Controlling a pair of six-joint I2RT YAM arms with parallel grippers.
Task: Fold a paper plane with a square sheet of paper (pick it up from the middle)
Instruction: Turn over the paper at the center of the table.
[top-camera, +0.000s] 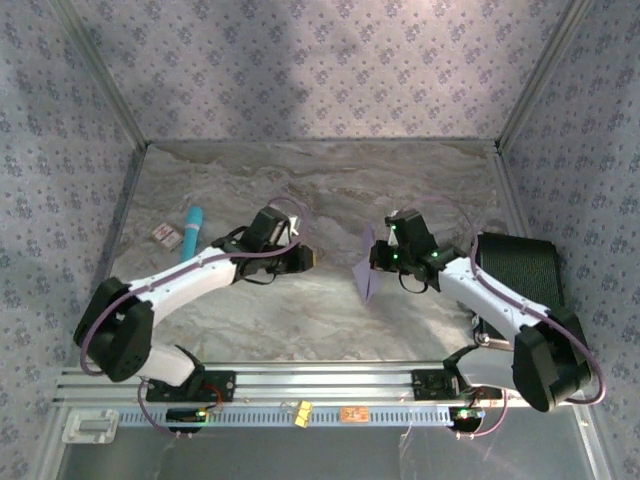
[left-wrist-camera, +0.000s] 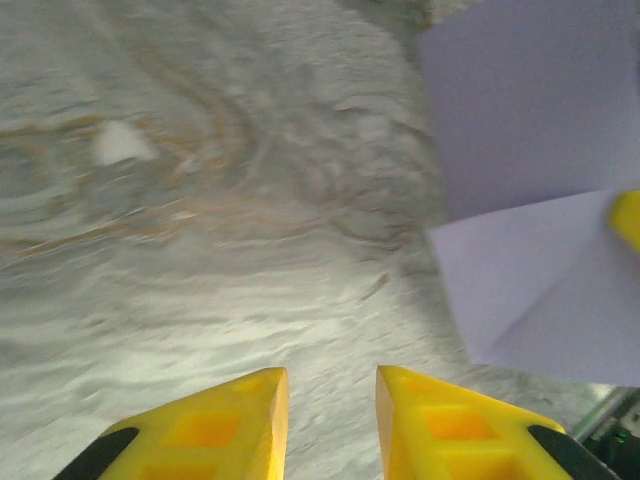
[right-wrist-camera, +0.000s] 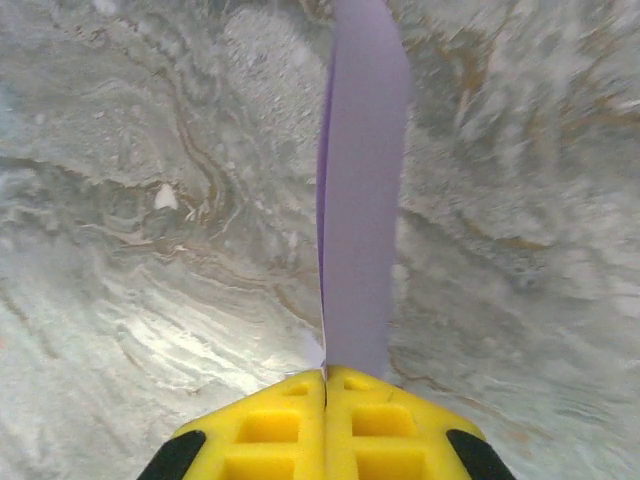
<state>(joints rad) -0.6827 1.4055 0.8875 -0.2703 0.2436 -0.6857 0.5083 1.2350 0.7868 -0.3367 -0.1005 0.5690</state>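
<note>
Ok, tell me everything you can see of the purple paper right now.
The paper is thin, matte, plain lavender and folded: the left wrist view shows two flat panels meeting at a sharp crease. It stands on edge over the marbled table, tapering to a lower point. The right gripper is shut near the paper's middle, pinching its layers. Whether the tip reaches the table is unclear.

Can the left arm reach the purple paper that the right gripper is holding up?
Probably yes. The folded paper is clamped upright in the right gripper and faces the left gripper, which is open. Nothing stands between them.
</note>
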